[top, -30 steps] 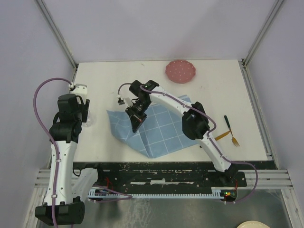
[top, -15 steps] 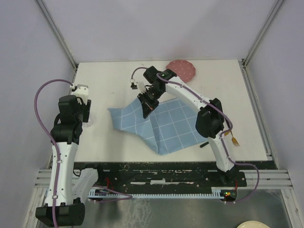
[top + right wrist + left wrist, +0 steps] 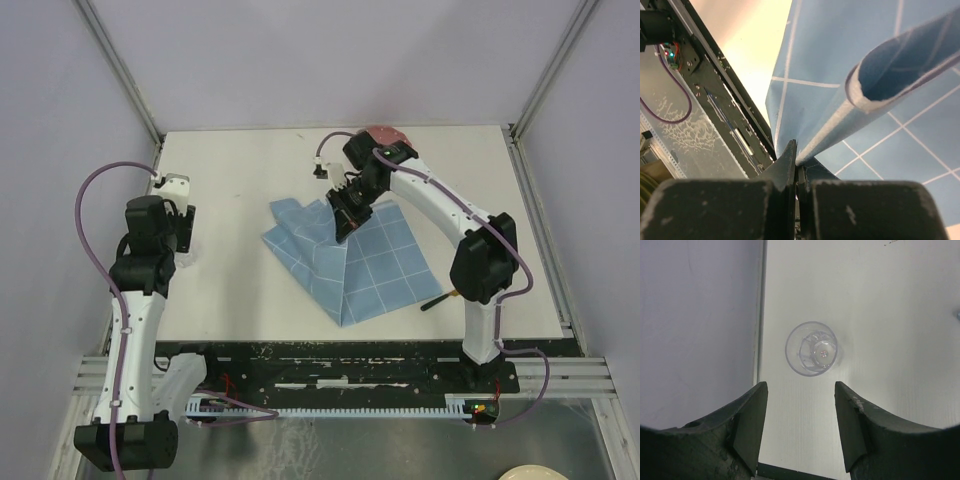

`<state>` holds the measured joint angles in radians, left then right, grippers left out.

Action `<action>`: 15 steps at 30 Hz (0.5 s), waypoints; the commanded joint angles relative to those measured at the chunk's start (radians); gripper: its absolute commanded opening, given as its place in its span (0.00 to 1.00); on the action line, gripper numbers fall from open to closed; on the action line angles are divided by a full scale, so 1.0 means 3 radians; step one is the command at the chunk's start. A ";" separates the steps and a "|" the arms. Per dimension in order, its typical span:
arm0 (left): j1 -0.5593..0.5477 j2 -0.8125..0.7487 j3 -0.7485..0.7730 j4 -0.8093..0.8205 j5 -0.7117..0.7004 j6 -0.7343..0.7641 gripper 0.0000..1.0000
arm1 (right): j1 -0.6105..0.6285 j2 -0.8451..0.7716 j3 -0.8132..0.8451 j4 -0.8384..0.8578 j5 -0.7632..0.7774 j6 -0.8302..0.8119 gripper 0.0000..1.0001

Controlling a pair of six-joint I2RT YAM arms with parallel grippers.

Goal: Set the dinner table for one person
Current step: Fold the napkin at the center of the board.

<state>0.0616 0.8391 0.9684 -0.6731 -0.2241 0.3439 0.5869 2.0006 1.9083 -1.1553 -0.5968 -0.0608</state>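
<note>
While the right gripper [image 3: 345, 222] pinches a raised fold of the blue grid-patterned cloth placemat [image 3: 375, 265], jaws tight on it, the rest lies rumpled across the middle of the large matte white square dinner table [image 3: 240, 170]. The left gripper [image 3: 800, 390] hangs with jaws wide above a small clear glass cup [image 3: 811, 348] standing upright near the table's left edge.
</note>
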 commanded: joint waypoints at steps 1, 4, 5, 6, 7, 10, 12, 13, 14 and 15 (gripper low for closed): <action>0.0009 0.0048 0.0034 0.0236 0.0139 -0.0021 0.63 | -0.0019 -0.0473 -0.0288 0.0093 0.0082 -0.0081 0.02; 0.0014 0.0099 0.0054 0.0260 0.0173 -0.0026 0.63 | -0.0029 -0.0631 -0.0461 0.0078 0.0160 -0.0116 0.02; 0.0014 0.0116 0.0059 0.0271 0.0187 -0.0024 0.63 | -0.0032 -0.0684 -0.0508 0.0077 0.0198 -0.0121 0.02; 0.0017 0.0126 0.0060 0.0281 0.0198 -0.0021 0.63 | -0.0036 -0.0735 -0.0557 0.0077 0.0231 -0.0129 0.02; 0.0015 0.0137 0.0061 0.0294 0.0203 -0.0021 0.63 | -0.0047 -0.0783 -0.0602 0.0083 0.0294 -0.0129 0.02; 0.0010 0.0170 0.0062 0.0313 0.0240 -0.0026 0.63 | -0.0086 -0.0924 -0.0758 0.0103 0.0387 -0.0113 0.02; 0.0014 0.0190 0.0069 0.0328 0.0259 -0.0029 0.63 | -0.0111 -0.1006 -0.0860 0.0101 0.0424 -0.0108 0.02; 0.0012 0.0193 0.0071 0.0328 0.0264 -0.0029 0.63 | -0.0114 -0.1048 -0.0909 0.0091 0.0464 -0.0109 0.02; 0.0010 0.0198 0.0071 0.0327 0.0276 -0.0028 0.63 | -0.0122 -0.1091 -0.0945 0.0081 0.0507 -0.0120 0.02; 0.0013 0.0201 0.0066 0.0331 0.0281 -0.0023 0.63 | -0.0135 -0.1129 -0.0990 0.0076 0.0547 -0.0135 0.02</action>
<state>0.0616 0.8967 0.9684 -0.6281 -0.1711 0.3439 0.5594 1.7443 1.6451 -1.1374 -0.4828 -0.0807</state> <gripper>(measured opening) 0.630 0.026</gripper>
